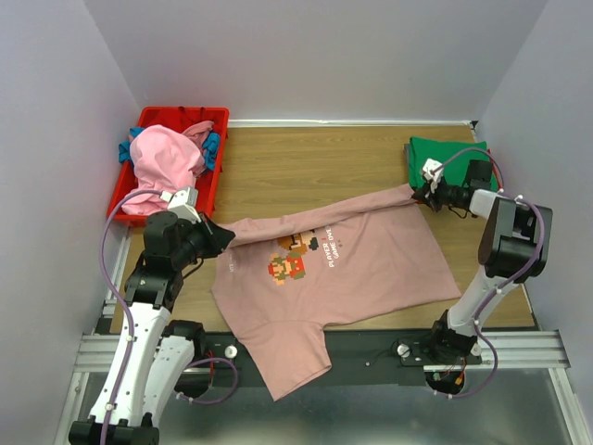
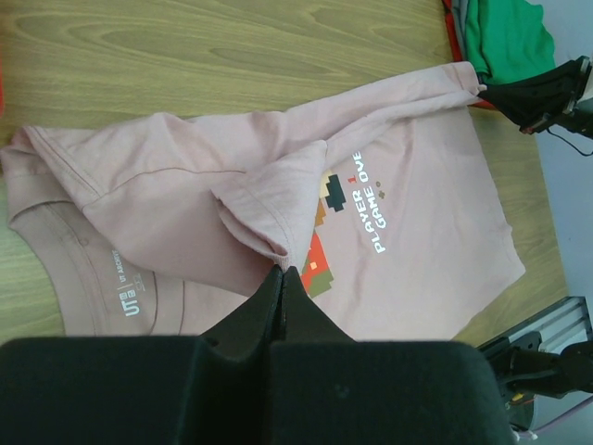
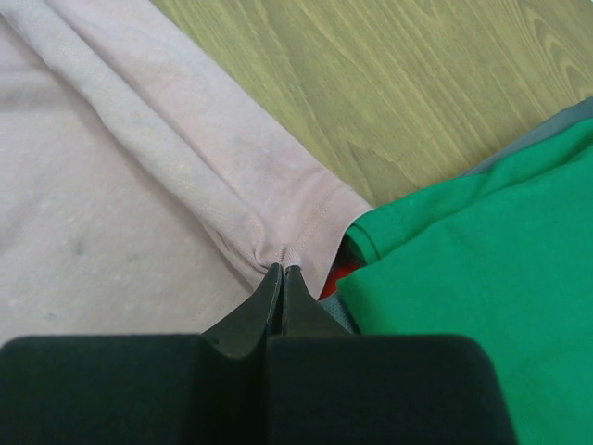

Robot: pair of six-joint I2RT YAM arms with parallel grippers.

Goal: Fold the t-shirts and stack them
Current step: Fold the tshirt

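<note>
A large dusty-pink t-shirt [image 1: 352, 269] with a pixel game print and white text lies spread across the table, its lower part hanging over the near edge. My left gripper [image 1: 225, 237] is shut on a sleeve edge [image 2: 278, 243] of it at the left. My right gripper [image 1: 419, 192] is shut on its hem corner [image 3: 287, 243] at the far right, and the cloth stretches in a band between the two. A folded green t-shirt [image 1: 445, 153] lies at the back right, just beside the right gripper; red cloth [image 3: 335, 274] shows under its edge [image 3: 482, 250].
A red plastic bin [image 1: 145, 120] stands at the back left, holding a brighter pink t-shirt [image 1: 165, 158] and blue cloth [image 1: 212, 148]. Bare wooden table [image 1: 315, 162] lies between bin and green shirt. The metal rail [image 1: 371, 348] runs along the near edge.
</note>
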